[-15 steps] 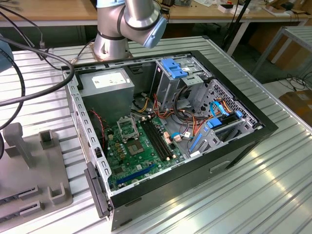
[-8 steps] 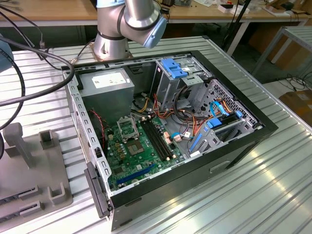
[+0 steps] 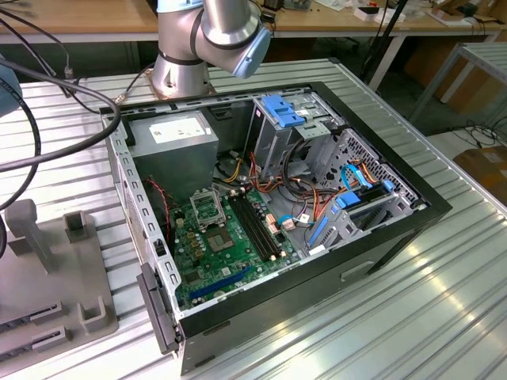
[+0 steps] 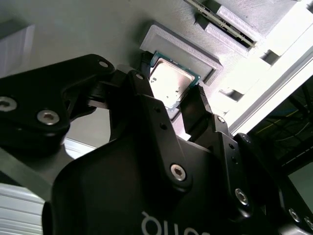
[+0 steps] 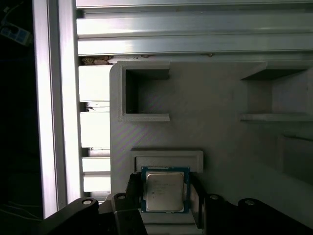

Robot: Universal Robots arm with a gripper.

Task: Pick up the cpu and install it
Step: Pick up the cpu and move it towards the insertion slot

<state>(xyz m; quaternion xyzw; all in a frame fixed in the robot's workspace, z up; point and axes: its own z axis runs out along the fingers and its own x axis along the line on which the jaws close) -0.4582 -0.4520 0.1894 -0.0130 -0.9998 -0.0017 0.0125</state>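
**Gripper at the cpu on the grey holder plate**

In both wrist views the cpu [image 5: 165, 190] [image 4: 170, 82] lies flat, silvery top up, in a shallow seat of a grey holder plate [image 5: 220, 137] [image 4: 83, 29], just beside a raised ledge [image 5: 167, 159]. The gripper [image 5: 165, 199] [image 4: 168, 93] is down over it. Its dark jaws stand one on each side of the chip and press against two opposite edges, with no gap to be seen. The chip is not lifted from its seat. In the second wrist view the gripper's black body hides one corner of the cpu. The marks on the cpu's top are too faint to make out.

In the exterior view the arm [image 3: 207, 36] rises at the upper middle of the frame and is cut off by the upper edge. An open computer case [image 3: 396, 229] fills the centre, with the green motherboard [image 3: 230, 253] and its socket frame [image 3: 207, 208] lying bare. The grey holder plate [image 3: 55, 317] sits at the lower left, cut off by the frame's edge, well apart from the socket frame.
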